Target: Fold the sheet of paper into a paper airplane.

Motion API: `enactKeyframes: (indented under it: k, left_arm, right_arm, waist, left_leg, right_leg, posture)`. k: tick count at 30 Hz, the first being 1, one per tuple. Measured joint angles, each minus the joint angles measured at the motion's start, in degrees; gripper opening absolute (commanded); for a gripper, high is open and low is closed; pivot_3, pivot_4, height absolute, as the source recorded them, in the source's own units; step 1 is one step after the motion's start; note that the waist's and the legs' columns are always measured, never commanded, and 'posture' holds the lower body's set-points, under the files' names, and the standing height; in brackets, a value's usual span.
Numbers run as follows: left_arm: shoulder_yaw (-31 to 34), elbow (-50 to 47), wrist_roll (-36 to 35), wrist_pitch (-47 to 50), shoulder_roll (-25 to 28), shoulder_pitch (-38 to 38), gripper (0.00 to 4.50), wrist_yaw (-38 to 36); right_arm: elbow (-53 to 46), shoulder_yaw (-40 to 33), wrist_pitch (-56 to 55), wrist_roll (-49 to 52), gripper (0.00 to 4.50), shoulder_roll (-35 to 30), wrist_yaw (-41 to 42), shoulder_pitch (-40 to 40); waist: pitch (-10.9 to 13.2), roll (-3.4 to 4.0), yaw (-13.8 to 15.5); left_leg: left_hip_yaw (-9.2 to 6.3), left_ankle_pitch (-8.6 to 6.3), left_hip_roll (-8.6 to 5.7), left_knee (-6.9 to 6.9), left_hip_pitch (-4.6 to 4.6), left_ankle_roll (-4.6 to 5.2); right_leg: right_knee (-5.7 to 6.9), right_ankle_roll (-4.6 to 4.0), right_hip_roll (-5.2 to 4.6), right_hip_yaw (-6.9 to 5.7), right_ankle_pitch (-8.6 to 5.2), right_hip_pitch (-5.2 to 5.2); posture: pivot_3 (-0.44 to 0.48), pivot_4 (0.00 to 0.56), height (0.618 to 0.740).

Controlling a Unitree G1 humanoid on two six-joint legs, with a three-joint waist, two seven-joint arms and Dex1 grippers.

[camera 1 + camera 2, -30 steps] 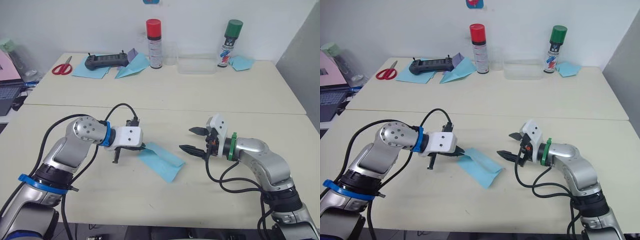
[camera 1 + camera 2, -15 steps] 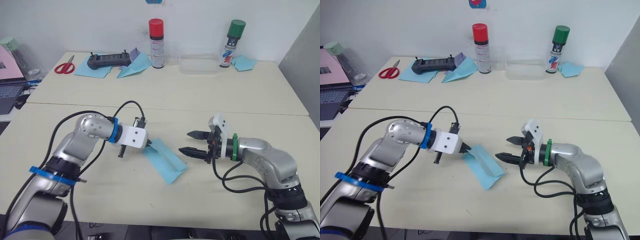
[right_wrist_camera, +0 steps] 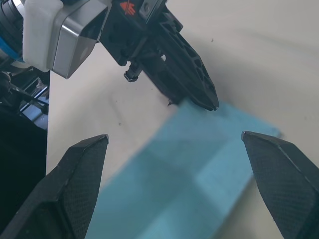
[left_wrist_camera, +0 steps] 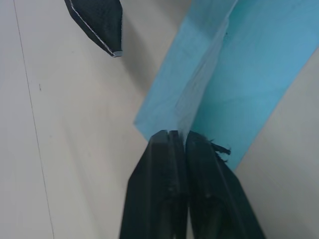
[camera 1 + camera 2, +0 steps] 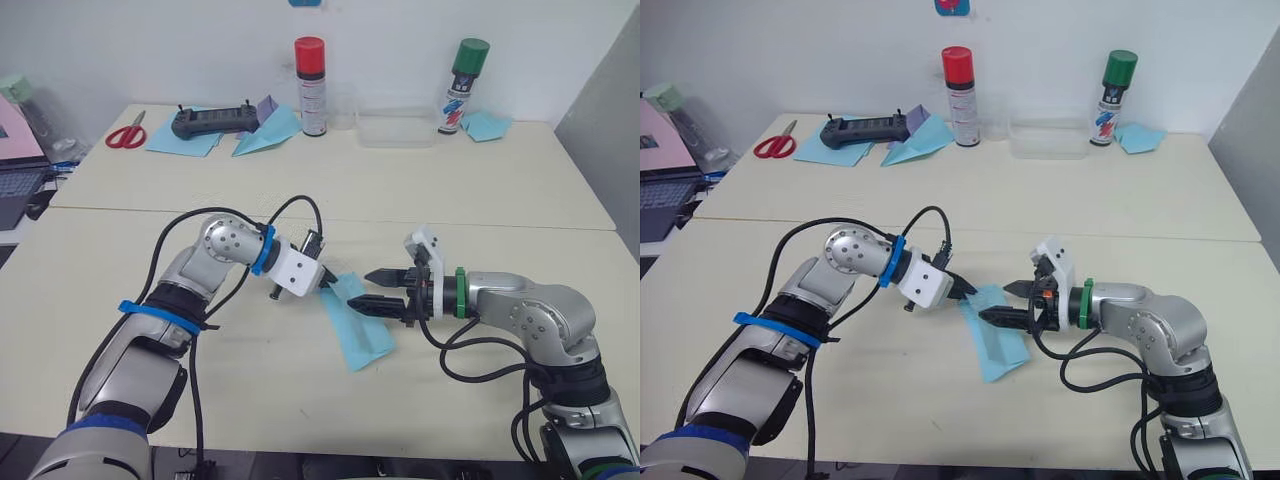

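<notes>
Creased light-blue paper sheet point(image 5: 355, 322): far end pinched by closed left gripper point(image 5: 327, 285); wide-open right gripper point(image 5: 371, 290) straddles it, empty.

The near table point(image 5: 120, 380) lies bare on every side of the sheet of paper point(image 5: 358, 322), so approach from the front edge or either flank is unhindered. At the sheet itself room is tight: the left gripper point(image 5: 328, 287) pinches its far corner with fingers pressed together, and the right gripper point(image 5: 372, 289) has its spread fingers over the same end, close by. Along the far table's back edge stand a red-capped can point(image 5: 309, 73), a green-capped can point(image 5: 463, 72), a clear tray point(image 5: 396, 130), scissors point(image 5: 124, 133) and a controller point(image 5: 215, 121), all well apart from the sheet.
</notes>
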Motion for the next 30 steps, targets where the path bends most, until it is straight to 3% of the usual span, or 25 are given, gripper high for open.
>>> enactKeyframes:
  k: [7, 10, 13, 18, 21, 25, 30]
  left_arm:
    - [1.70, -0.15, -1.36, 1.73, 2.20, 0.12, 3.63, 0.04]
    - [5.27, -2.77, -3.94, 7.08, 4.94, 2.17, 4.49, 0.76]
    - [9.52, -10.07, -8.76, 16.96, 7.35, 8.09, 4.49, 1.78]
    - [15.68, -28.17, -17.12, 39.81, 7.17, 21.53, 4.49, 9.61]
    - [18.53, -36.20, -21.57, 49.92, 5.60, 26.13, 3.85, 14.78]
    - [21.10, -44.22, -26.02, 59.22, 3.28, 30.81, 2.60, 20.76]
    - [17.62, -49.84, -26.12, 62.51, 0.53, 36.91, 0.89, 25.31]
  right_arm:
    - [1.14, 0.07, -1.68, -0.61, 4.50, -2.14, -0.15, 0.29]
    - [0.69, -0.07, -1.41, -0.16, 4.50, -2.48, -0.69, 0.42]
    - [-1.08, -0.47, -0.33, 0.61, 4.50, -2.66, -1.59, 0.82]
    - [-3.64, -0.94, 1.28, 2.12, 4.50, -2.73, -3.27, 1.87]
    - [-4.28, -0.77, 1.27, 2.20, 4.50, -2.89, -3.24, 2.42]
    - [-4.39, -0.63, 1.27, 2.27, 4.50, -3.47, -3.15, 2.53]
    - [-4.39, 0.90, 1.12, 2.05, 4.50, -4.92, -3.01, 2.50]
  waist:
    - [0.00, 0.00, -0.07]
    - [0.00, 0.00, -0.26]
    - [0.00, 0.00, -0.40]
    - [0.00, 0.00, -0.32]
    - [0.00, 0.00, 0.04]
    - [0.00, 0.00, -0.01]
    - [0.00, 0.00, 0.01]
  left_leg:
    - [0.00, 0.00, 0.00, 0.03, 0.02, 0.00]
    - [0.00, 0.00, 0.01, 0.03, 0.05, 0.00]
    - [-0.07, 0.00, 0.03, 0.03, 0.06, 0.00]
    - [-0.10, 0.00, 0.03, 0.11, 0.06, 0.00]
    - [-0.14, 0.01, 0.02, 0.18, 0.07, -0.01]
    - [-0.08, 0.01, 0.01, 0.21, 0.14, -0.01]
    - [-0.07, 0.01, 0.01, 0.21, 0.14, -0.02]
  right_leg:
    - [0.08, 0.01, 0.00, 0.00, 0.00, -0.01]
    - [0.25, 0.02, 0.01, 0.02, -0.01, -0.03]
    - [0.38, 0.00, 0.00, -0.05, -0.02, -0.04]
    - [0.46, 0.07, -0.01, -0.08, -0.06, -0.03]
    - [0.50, 0.18, -0.01, -0.11, -0.12, -0.01]
    - [0.51, 0.19, -0.01, -0.01, -0.13, 0.02]
    - [0.50, 0.17, -0.01, 0.01, -0.12, 0.01]
  posture:
    - [0.000, 0.150, 0.740]
    - [0.000, 0.150, 0.740]
    - [0.000, 0.150, 0.740]
    - [0.000, 0.150, 0.740]
    - [0.000, 0.150, 0.740]
    - [0.000, 0.150, 0.740]
    - [0.000, 0.150, 0.740]
